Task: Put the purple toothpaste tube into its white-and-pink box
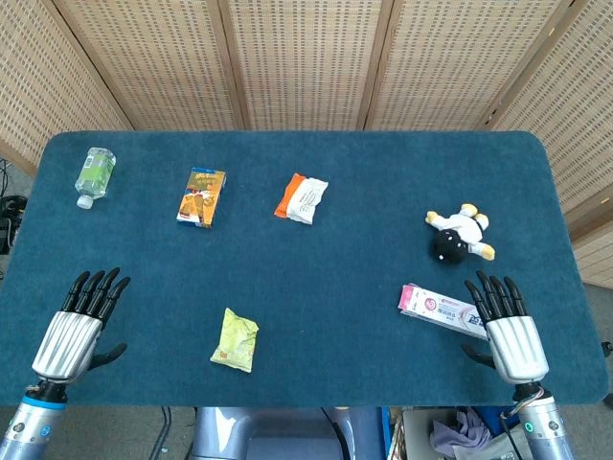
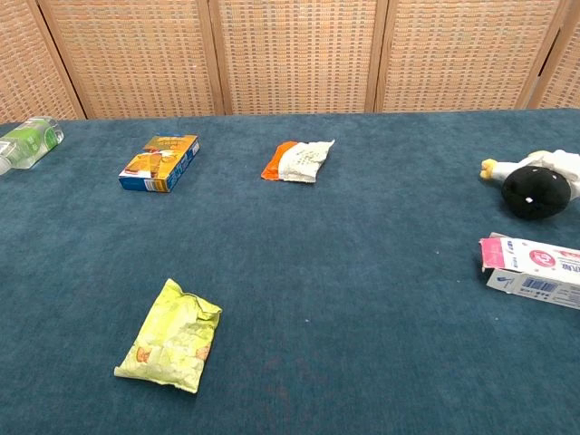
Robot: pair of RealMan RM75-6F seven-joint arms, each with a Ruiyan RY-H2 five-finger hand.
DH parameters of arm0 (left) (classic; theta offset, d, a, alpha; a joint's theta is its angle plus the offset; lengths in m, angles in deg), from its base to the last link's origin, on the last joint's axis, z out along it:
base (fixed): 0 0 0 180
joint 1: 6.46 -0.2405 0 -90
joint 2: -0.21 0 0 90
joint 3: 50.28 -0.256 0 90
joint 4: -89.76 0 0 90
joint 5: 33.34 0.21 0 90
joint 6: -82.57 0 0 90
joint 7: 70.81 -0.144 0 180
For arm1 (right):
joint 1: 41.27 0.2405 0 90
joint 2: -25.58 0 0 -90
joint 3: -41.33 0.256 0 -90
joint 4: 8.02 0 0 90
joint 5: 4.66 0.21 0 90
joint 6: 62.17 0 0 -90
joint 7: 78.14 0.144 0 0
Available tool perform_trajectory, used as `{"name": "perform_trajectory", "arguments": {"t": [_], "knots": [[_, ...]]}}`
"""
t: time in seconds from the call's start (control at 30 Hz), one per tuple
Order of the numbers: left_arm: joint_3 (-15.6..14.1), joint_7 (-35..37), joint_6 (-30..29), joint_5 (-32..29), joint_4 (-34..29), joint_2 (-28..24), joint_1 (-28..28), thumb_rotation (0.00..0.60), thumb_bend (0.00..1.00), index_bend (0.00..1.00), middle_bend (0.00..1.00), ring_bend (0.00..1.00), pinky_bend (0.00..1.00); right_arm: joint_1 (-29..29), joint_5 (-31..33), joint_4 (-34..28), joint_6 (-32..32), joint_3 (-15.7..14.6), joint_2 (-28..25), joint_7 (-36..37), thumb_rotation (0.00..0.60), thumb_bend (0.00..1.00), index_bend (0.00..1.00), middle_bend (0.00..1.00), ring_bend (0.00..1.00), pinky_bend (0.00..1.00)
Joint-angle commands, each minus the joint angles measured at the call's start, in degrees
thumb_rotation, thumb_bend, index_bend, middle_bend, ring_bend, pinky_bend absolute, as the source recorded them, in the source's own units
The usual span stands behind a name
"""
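The white-and-pink toothpaste box (image 1: 439, 310) lies flat near the table's right front, also seen in the chest view (image 2: 535, 270) with its pink end flap facing left. No purple tube shows in either view. My right hand (image 1: 510, 331) hovers open just right of the box, fingers spread and pointing away from me, apart from it. My left hand (image 1: 75, 322) is open at the table's left front edge, holding nothing. Neither hand appears in the chest view.
A black-and-white plush toy (image 1: 457, 235) lies behind the box. A yellow-green snack bag (image 1: 235, 339) sits front centre, an orange-and-white packet (image 1: 302, 197) and an orange-blue carton (image 1: 201, 195) farther back, a small bottle (image 1: 94, 174) far left. Wicker screens stand behind the blue table (image 1: 335, 278).
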Motion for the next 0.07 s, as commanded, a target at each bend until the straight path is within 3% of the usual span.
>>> {"name": "perform_trajectory", "arguments": {"t": [0.03, 0.07], "knots": [[-0.14, 0.36, -0.21, 0.00, 1.52, 0.93, -0.81, 0.600, 0.14, 0.00, 0.00, 0.00, 0.00, -0.43, 0.36, -0.14, 0.17, 0.09, -0.49, -0.49, 0.600, 0.00, 0.00, 0.00, 0.00, 0.00], [-0.11, 0.77, -0.28, -0.03, 2.34, 1.43, -1.13, 0.600, 0.14, 0.00, 0.00, 0.00, 0.00, -0.55, 0.36, -0.34, 0.06, 0.22, -0.62, -0.14, 0.600, 0.00, 0.00, 0.00, 0.00, 0.00]]}}
